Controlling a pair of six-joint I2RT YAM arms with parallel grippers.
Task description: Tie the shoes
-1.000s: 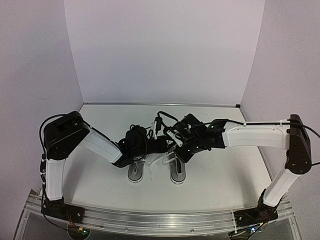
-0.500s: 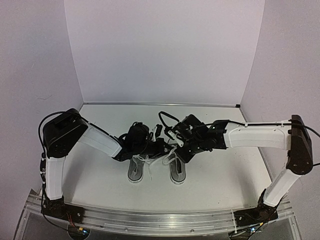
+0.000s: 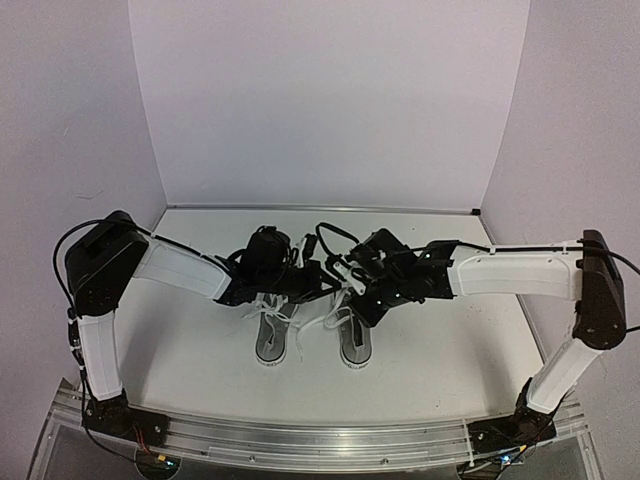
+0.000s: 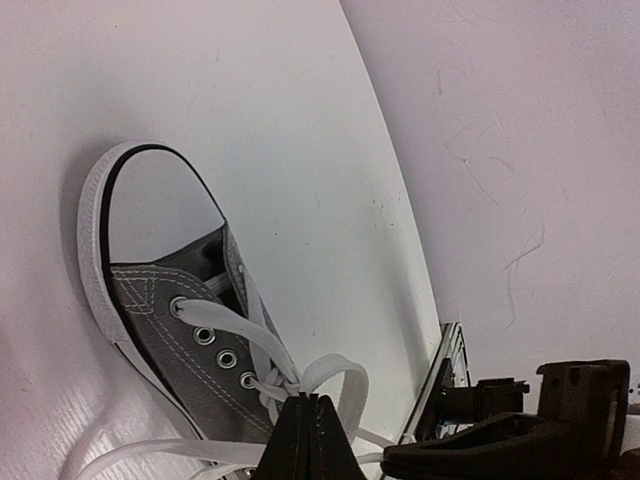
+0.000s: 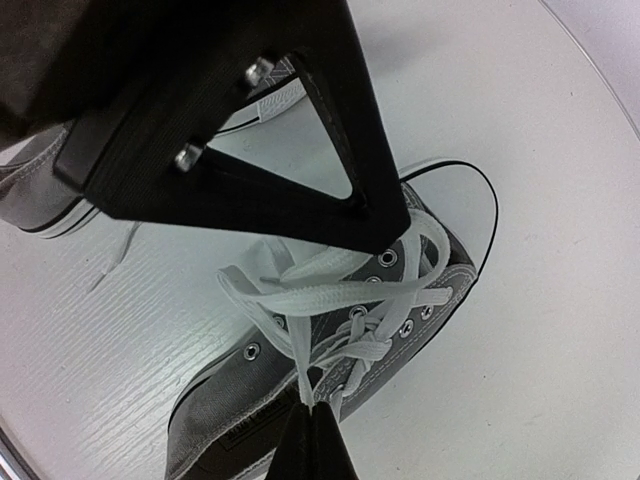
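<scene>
Two grey shoes with white toe caps stand side by side, toes toward the arms: the left shoe (image 3: 272, 338) and the right shoe (image 3: 355, 338). Both grippers hang over the right shoe's laces (image 3: 334, 312). My left gripper (image 4: 305, 399) is shut on a white lace loop (image 4: 345, 385) beside the shoe's (image 4: 165, 320) eyelets. My right gripper (image 5: 310, 406) is shut on a single lace strand (image 5: 302, 350) that rises taut from the half-made knot (image 5: 372, 335) on the same shoe (image 5: 250, 400). In the top view the left gripper (image 3: 320, 288) and right gripper (image 3: 350, 298) nearly meet.
The left gripper's black body (image 5: 230, 120) fills the upper part of the right wrist view, close above the shoe. The left shoe (image 5: 40, 185) lies just behind it. The table's near metal rail (image 4: 448, 385) and the right wall (image 4: 520, 150) show in the left wrist view.
The left arm's elbow has swung out to the left and its wrist has shifted toward the back wall. The laces are drawn out wider between the shoes. The right arm has barely moved.
</scene>
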